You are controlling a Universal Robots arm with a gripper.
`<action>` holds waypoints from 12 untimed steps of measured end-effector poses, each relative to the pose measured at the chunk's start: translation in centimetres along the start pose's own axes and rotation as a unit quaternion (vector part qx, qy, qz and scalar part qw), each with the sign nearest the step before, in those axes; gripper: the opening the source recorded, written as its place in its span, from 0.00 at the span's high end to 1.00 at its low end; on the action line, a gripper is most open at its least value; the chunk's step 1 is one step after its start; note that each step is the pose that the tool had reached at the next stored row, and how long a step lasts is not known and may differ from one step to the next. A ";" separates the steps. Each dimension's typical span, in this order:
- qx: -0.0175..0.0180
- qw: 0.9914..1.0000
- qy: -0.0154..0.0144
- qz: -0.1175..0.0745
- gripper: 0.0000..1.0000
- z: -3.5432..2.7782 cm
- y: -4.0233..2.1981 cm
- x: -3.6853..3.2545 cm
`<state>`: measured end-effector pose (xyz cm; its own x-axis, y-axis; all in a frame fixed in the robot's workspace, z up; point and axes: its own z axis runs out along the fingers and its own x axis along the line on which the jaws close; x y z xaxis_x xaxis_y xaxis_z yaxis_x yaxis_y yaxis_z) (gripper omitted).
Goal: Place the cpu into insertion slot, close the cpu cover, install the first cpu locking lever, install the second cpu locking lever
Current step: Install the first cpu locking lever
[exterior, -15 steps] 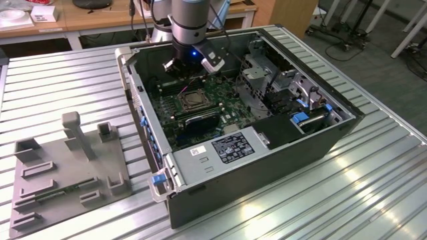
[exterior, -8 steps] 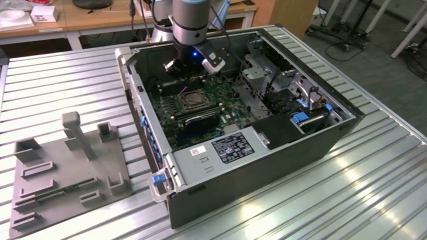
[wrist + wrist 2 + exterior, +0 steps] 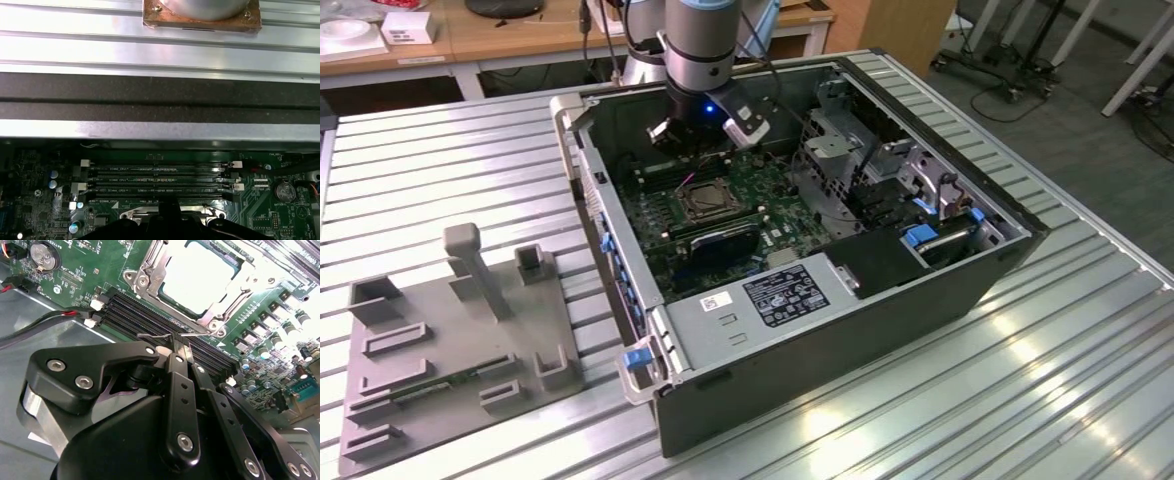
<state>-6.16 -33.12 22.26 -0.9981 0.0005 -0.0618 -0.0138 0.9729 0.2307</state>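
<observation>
The cpu (image 3: 197, 275) lies in the insertion slot (image 3: 700, 200) on the green motherboard, its top glaring bright. The silvery cpu cover (image 3: 150, 267) lies flat around it. A thin wire locking lever (image 3: 150, 336) sticks out from the socket's corner over the memory slots. My gripper (image 3: 179, 344) is shut, its black fingertips pressed together right at that wire; I cannot tell whether it is clamped or only touched. In the exterior view the gripper (image 3: 700, 140) hangs inside the open computer case just behind the socket. In the first wrist view the gripper (image 3: 167, 210) sits over the socket frame.
Long black memory slots (image 3: 135, 315) run next to the socket. A coin battery (image 3: 44, 255) and red and black cables (image 3: 65, 315) lie nearby. Case walls (image 3: 854, 330) and a drive cage (image 3: 834, 150) hem the board in. A grey fixture (image 3: 454, 330) stands on the slatted table.
</observation>
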 end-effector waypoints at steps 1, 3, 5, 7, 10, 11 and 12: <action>0.000 1.000 0.000 0.000 0.89 0.00 0.00 0.00; 0.000 1.000 0.000 0.000 0.89 0.03 0.00 0.00; 0.000 1.000 0.000 0.000 0.89 0.10 0.01 0.00; -0.002 1.000 0.000 0.000 0.89 0.18 -0.01 0.00; -0.003 1.000 0.000 0.000 0.89 0.22 -0.01 0.00; -0.003 1.000 0.000 0.000 0.89 0.23 -0.02 -0.01; -0.003 1.000 0.000 0.000 0.89 0.23 -0.02 -0.01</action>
<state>-6.13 -33.08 22.04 -0.9981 0.0010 -0.0617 -0.0137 0.9715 0.2368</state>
